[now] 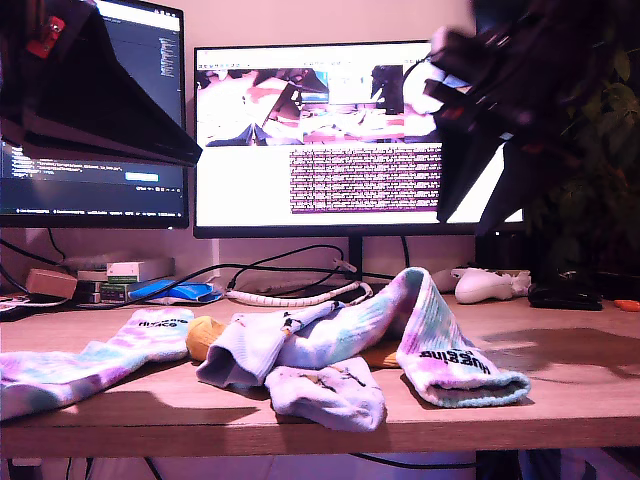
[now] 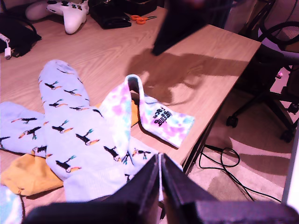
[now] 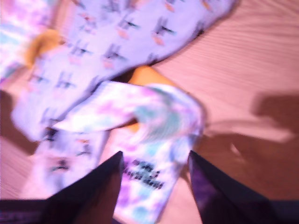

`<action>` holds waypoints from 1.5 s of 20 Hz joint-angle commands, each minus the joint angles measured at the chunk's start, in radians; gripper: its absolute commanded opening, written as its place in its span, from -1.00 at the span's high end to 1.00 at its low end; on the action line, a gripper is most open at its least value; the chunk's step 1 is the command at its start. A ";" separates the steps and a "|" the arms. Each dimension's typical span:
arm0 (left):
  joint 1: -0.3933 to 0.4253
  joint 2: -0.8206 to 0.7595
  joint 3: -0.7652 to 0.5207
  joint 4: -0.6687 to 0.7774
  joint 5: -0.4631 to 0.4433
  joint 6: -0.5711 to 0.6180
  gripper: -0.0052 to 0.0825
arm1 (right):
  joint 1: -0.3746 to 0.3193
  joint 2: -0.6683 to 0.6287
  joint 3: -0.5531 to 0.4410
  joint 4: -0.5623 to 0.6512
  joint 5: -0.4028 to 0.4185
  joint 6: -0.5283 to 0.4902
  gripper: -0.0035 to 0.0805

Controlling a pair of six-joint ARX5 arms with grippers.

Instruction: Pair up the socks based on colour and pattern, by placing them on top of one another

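Several socks lie heaped mid-table. One tie-dye sock (image 1: 450,350) (image 2: 163,119) (image 3: 159,121) with black cuff lettering is folded near the front edge. A second tie-dye sock (image 1: 90,365) stretches toward the exterior view's left. Two pale blue bird socks (image 1: 270,345) (image 2: 70,116) (image 3: 117,42) overlap between them, over a mustard sock (image 1: 205,335) (image 2: 28,175) (image 3: 145,74). My first gripper (image 2: 160,161) (image 1: 190,152) is shut and empty, high at the exterior view's left. My second gripper (image 3: 154,163) (image 1: 450,210) is open above the lettered tie-dye sock, blurred.
Two monitors (image 1: 320,140) stand at the back with cables below. A white game controller (image 1: 485,285) (image 2: 70,14), a black case and orange scissors (image 2: 140,18) lie at the exterior view's back right. An office chair (image 2: 280,42) stands beyond the table edge (image 2: 219,107).
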 commanded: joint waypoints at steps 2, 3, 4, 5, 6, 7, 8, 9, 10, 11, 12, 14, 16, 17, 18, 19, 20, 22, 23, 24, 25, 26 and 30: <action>-0.002 0.005 -0.009 0.025 -0.003 0.004 0.93 | 0.023 0.051 0.048 -0.010 0.005 -0.021 -0.06; -0.002 0.005 -0.009 0.026 -0.006 0.004 0.93 | 0.031 0.066 0.058 -0.011 0.005 -0.027 -0.06; -0.002 0.005 -0.009 0.026 -0.011 0.004 0.93 | 0.040 0.081 0.066 -0.011 0.005 -0.027 -0.06; -0.002 0.005 -0.009 0.026 -0.015 0.004 0.93 | 0.044 0.094 0.068 -0.008 0.005 -0.031 -0.06; -0.002 0.005 -0.009 0.026 -0.019 0.004 0.93 | 0.048 0.103 0.068 -0.007 0.005 -0.037 -0.06; -0.002 0.005 -0.009 0.026 -0.025 0.004 0.93 | 0.053 0.114 0.068 -0.004 0.005 -0.037 -0.06; -0.002 0.005 -0.009 0.027 -0.026 0.004 0.93 | 0.055 0.123 0.068 0.000 0.006 -0.038 -0.06; -0.002 0.005 -0.009 0.026 -0.026 0.004 0.93 | 0.058 0.132 0.068 0.004 0.010 -0.038 -0.06; -0.002 0.005 -0.009 0.026 -0.025 0.004 0.93 | 0.060 0.142 0.068 0.006 0.025 -0.038 -0.06; -0.002 0.005 -0.009 0.027 -0.025 0.004 0.93 | 0.060 0.152 0.068 0.005 0.034 -0.042 -0.06; -0.002 0.005 -0.009 0.027 -0.025 0.004 0.93 | 0.060 0.162 0.068 0.005 0.042 -0.042 -0.06; -0.002 0.005 -0.009 0.026 -0.025 0.004 0.93 | 0.061 0.177 0.068 0.011 0.051 -0.052 -0.05; -0.002 0.005 -0.009 0.026 -0.025 0.004 0.93 | 0.061 0.181 0.068 0.035 0.058 -0.052 -0.04; -0.002 0.005 -0.009 0.026 -0.025 0.004 0.93 | 0.061 0.181 0.068 0.046 0.058 -0.052 -0.03; -0.002 0.005 -0.009 0.026 -0.025 0.004 0.93 | 0.064 0.182 0.068 0.049 0.061 -0.052 0.04; -0.002 0.005 -0.009 0.027 -0.025 0.004 0.93 | 0.066 0.188 0.068 0.050 0.073 -0.052 0.08; -0.002 0.005 -0.009 0.028 -0.025 0.004 0.93 | 0.066 0.194 0.068 0.048 0.076 -0.052 0.09; -0.002 0.005 -0.009 0.029 -0.025 0.004 0.93 | 0.072 0.213 0.068 0.035 0.076 -0.052 0.09; -0.002 0.005 -0.009 0.029 -0.025 0.004 0.93 | 0.075 0.224 0.068 0.034 0.075 -0.051 0.09; -0.002 0.005 -0.009 0.029 -0.025 0.004 0.93 | 0.080 0.229 0.068 0.034 0.076 -0.052 0.13; -0.002 0.005 -0.009 0.029 -0.025 0.004 0.93 | 0.086 0.230 0.068 0.037 0.075 -0.052 0.22; -0.002 0.005 -0.009 0.029 -0.025 0.004 0.93 | 0.094 0.230 0.068 0.045 0.076 -0.052 0.33; -0.002 0.005 -0.009 0.033 -0.025 0.004 0.92 | 0.103 0.229 0.068 0.047 0.078 -0.052 0.94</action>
